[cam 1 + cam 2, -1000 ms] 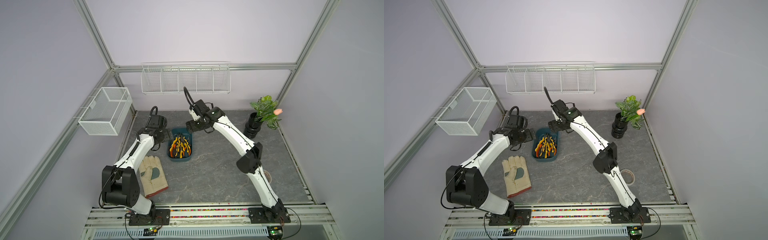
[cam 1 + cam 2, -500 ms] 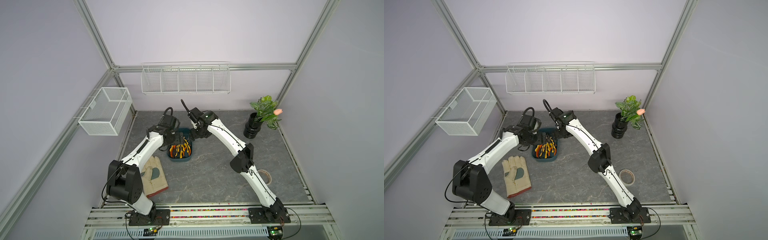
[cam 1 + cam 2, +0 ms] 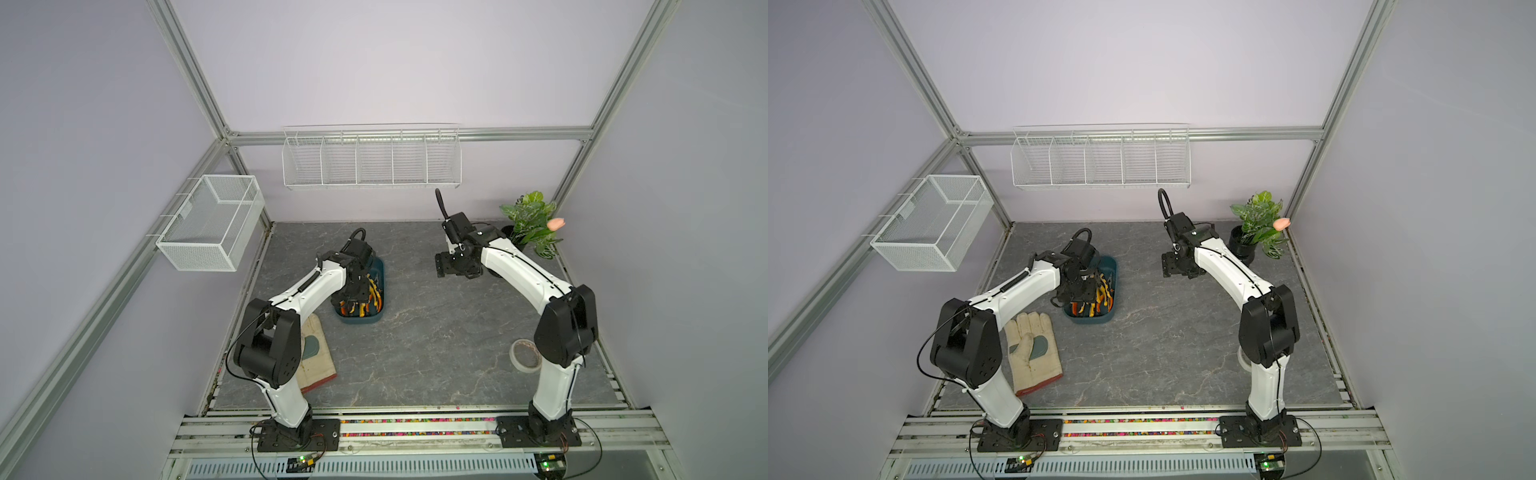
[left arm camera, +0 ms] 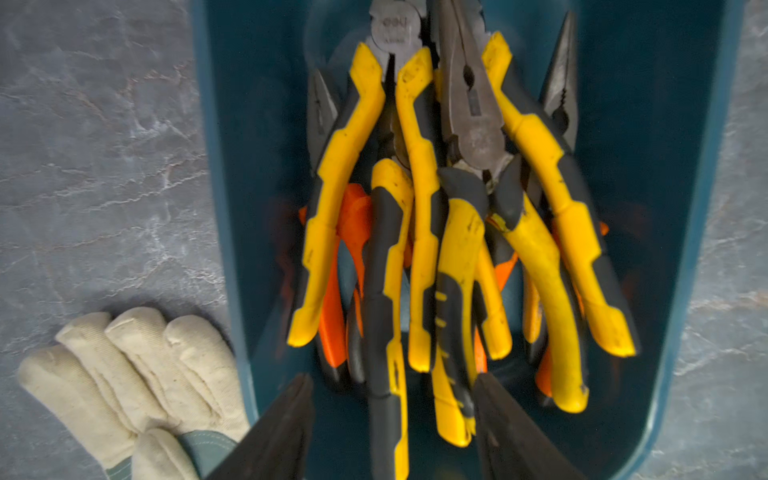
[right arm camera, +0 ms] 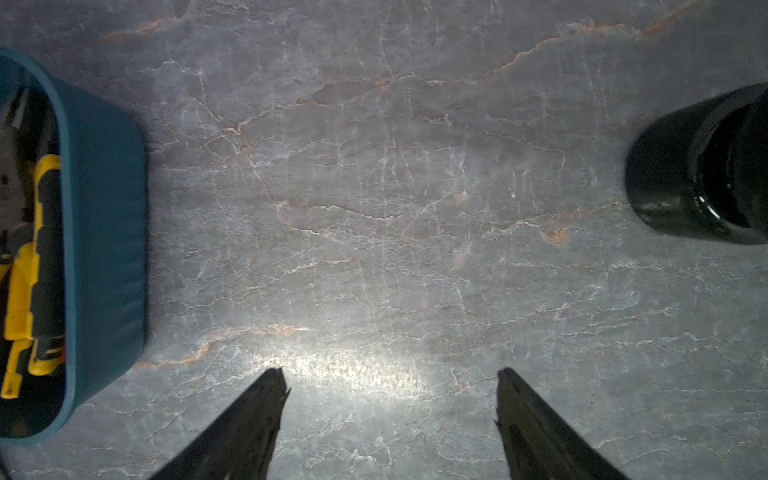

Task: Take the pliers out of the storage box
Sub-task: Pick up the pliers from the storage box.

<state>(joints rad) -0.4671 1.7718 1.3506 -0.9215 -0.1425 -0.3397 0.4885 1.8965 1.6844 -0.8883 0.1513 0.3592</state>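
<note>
Mostly buried in their own heap, the hand-sized pliers (image 4: 419, 208) with dark metal jaws lie inside the dark teal plastic storage box (image 4: 249, 166); yellow-and-black handles lie on top, while the orange-and-black ones show only as slivers beneath, so the pairs cannot be counted; the left wrist view cuts off the box's end walls. The left gripper (image 4: 392, 376) hangs low over the handle ends, its two dark fingers spread with two handles between them; a gap shows beside one finger, and whether the other touches a handle is too blurred to tell; in both top views the left wrist covers much of the box (image 3: 360, 327) (image 3: 1090, 320). The right gripper (image 5: 390, 370) stands spread wide over the bare grey marbled tabletop (image 5: 374, 208), grasping nothing, between the box and a glossy black vase (image 5: 673, 183), both cut off at the frame edges. A cream fabric work glove (image 3: 1034, 353) lies just beside the box; a pale tape roll (image 3: 513, 355) is partly hidden behind the right arm.
</note>
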